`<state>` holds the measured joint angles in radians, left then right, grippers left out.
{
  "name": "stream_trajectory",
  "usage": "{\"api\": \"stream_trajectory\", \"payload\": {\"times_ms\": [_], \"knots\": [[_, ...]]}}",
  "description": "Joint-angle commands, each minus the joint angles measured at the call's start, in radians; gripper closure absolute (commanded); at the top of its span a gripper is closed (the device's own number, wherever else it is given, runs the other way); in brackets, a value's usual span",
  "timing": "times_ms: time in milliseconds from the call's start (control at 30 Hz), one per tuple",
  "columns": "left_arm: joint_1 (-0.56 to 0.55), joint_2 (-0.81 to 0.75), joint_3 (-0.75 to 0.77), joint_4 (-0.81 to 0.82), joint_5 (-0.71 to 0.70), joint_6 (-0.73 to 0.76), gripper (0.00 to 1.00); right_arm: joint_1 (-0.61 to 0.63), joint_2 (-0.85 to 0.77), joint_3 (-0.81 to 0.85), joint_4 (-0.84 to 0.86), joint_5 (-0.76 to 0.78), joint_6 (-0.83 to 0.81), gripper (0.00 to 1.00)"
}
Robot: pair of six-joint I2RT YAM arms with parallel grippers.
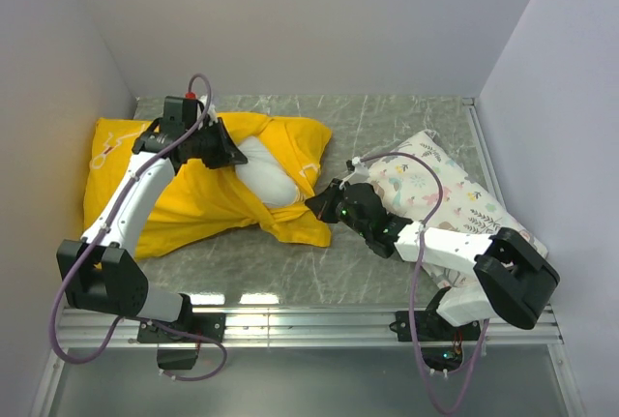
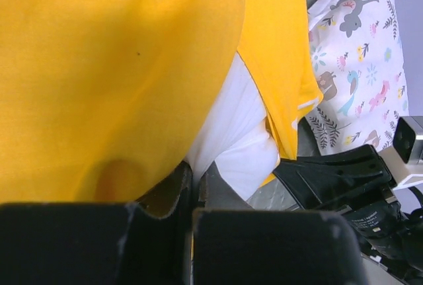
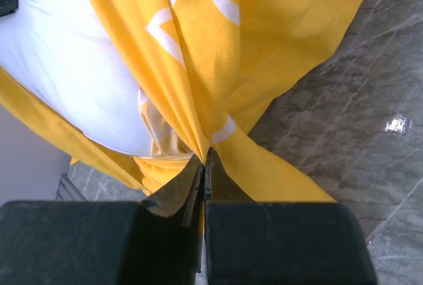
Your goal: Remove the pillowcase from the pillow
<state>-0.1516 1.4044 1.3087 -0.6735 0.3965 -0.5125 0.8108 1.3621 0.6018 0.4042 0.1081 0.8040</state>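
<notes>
Yellow cloth covers the left of the bench (image 1: 406, 117): the pillowcase (image 1: 184, 199) lies crumpled and spread there, with white zigzag marks at its far-left corner. My left fingers (image 2: 187, 189) sit on top of it at its open mouth. They are drawn almost together, with only a slit between them. Yellow fabric crowds against their tips, but I cannot tell whether any of it is caught in the slit. Just to the right of them the plain white pillow (image 1: 266, 175) bulges out of the mouth, the rest of it hidden inside the case. Further right, at the near right corner of the case, my right fingers (image 3: 201, 172) are clamped on a gathered pleat of the yellow fabric. It fans up and away from their tips, with a white outline mark running through it. Grey marbled bench shows bare beside that pinch. At the far right lies a patterned pillow (image 1: 440, 190), white with small printed animals and leaves, partly under my right arm.
</notes>
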Motion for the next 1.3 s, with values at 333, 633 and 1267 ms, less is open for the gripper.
{"api": "stream_trajectory", "payload": {"times_ms": [333,633,1267], "knots": [[0.179,-0.051,0.188,0.186,-0.088,0.026,1.0,-0.033,0.058,-0.105,-0.327,0.113,-0.042,1.0],[0.181,-0.068,0.144,0.184,0.086,0.045,1.0,-0.032,0.039,-0.088,-0.317,0.085,-0.072,1.0],[0.0,-0.524,-0.486,0.209,-0.008,0.048,1.0,0.067,-0.149,0.249,-0.504,0.12,-0.305,0.27]]}}
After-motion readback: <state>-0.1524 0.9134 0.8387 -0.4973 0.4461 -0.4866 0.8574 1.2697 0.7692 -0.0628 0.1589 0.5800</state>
